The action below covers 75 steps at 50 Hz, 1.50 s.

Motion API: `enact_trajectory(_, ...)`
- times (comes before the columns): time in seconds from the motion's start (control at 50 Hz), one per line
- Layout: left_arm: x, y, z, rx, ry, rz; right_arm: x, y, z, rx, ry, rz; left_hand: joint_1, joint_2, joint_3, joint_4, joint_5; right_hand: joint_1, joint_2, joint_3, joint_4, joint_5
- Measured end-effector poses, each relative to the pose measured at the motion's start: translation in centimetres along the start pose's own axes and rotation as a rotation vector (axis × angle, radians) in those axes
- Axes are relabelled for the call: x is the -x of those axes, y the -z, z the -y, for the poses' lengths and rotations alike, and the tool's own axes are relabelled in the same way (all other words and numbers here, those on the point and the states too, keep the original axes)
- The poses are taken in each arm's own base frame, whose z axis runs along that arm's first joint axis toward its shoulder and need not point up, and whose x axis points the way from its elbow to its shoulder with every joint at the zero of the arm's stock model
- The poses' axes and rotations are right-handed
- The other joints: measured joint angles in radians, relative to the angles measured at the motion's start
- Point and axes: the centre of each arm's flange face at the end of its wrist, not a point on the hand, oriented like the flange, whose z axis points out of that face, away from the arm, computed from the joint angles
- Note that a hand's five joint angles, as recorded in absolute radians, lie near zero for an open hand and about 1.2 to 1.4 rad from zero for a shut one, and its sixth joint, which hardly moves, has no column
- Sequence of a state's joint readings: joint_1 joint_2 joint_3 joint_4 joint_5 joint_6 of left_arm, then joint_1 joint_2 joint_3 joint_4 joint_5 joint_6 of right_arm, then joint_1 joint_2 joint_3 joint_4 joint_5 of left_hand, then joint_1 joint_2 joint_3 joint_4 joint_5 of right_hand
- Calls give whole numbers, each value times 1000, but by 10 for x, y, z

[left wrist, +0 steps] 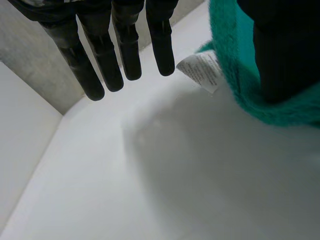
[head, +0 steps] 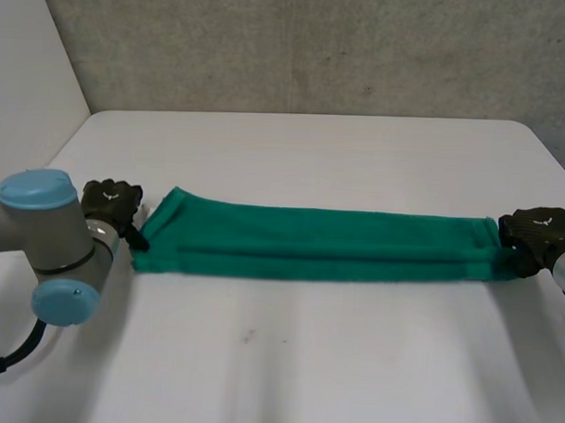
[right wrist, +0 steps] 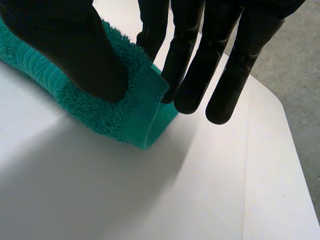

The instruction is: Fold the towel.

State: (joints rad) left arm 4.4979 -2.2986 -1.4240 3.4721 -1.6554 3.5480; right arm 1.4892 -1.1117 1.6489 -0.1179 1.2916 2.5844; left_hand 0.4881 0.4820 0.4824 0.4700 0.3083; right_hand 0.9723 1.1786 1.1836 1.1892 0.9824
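Table (head: pixel 286 379): white, with a grey speckled wall (head: pixel 316 46) behind its far edge.

Towel (head: pixel 318 242): green terry, lay flat on the table as a long narrow strip, already doubled along its length, with a lengthwise fold line visible in the head view. It ran straight across the table from one hand to the other, roughly midway between the near and far edges.

Left arm (head: pixel 40 231): grey joint with a light-blue cap, at the near left side of the table, its hand at the towel's left end.

Left hand (head: pixel 111 204): sat at the left end of the strip. In the left wrist view, its fingers (left wrist: pixel 107 60) were straight, held slightly apart, and reached out over bare table, clear of the cloth. The thumb (left wrist: pixel 285 55) lay over the towel's (left wrist: pixel 230 55) end. Nothing was gripped.

Right hand (head: pixel 540 234): sat at the right end of the strip. In the right wrist view, the thumb (right wrist: pixel 75 45) rested on top of the towel (right wrist: pixel 115 110), and the fingers (right wrist: pixel 200 75) were straight and spread just past the end corner. Hand relaxed, not clamped.

Label (left wrist: pixel 202 71): small, white, printed, stuck out from the towel's left end beside the left fingertips.
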Motion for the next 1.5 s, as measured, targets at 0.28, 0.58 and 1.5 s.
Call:
enact_trajectory(0.28,11,2,24,-67,19,24,-14,-2,-3,9,2,-36,-27,-33,-31,-31,-53,0,0,0,0,3)
enact_trajectory(0.58,4,20,28,-42,25,-12,-16,-2,-4,16,13,-42,-50,-54,-52,-54,-73,0,0,0,0,4)
enact_trajectory(1.5,9,100,48,-86,128,-93,301,93,126,-629,527,701,-83,-103,-97,-96,-117,0,0,1,1,9)
